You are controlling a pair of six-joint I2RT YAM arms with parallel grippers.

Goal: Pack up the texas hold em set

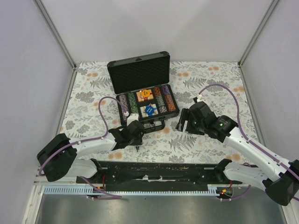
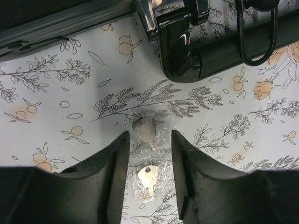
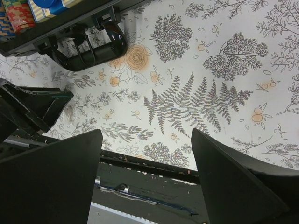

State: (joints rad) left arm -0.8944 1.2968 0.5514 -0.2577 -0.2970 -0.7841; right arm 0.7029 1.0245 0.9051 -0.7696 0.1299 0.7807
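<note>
Open poker case (image 1: 140, 74) on the floral tabletop (image 1: 210, 79), one arm either side.
The left hand (image 2: 149, 140) sits just before the case's handle (image 2: 224, 46), fingers (image 2: 114, 172) half-parted astride a clear bag (image 2: 150, 161) holding a key (image 2: 147, 179). The case stands mid-tabletop, lid up, chips (image 1: 161, 100) and card decks (image 1: 149, 109) inside. To its right, the right hand (image 3: 145, 135) hovers wide, empty.

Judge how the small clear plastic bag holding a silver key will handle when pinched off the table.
The small clear plastic bag looks crinkled and thin, so it will probably crumple and hang limp rather than keep shape. The silver key inside likely slides to the lowest corner. The glossy film may be slippery.
</note>
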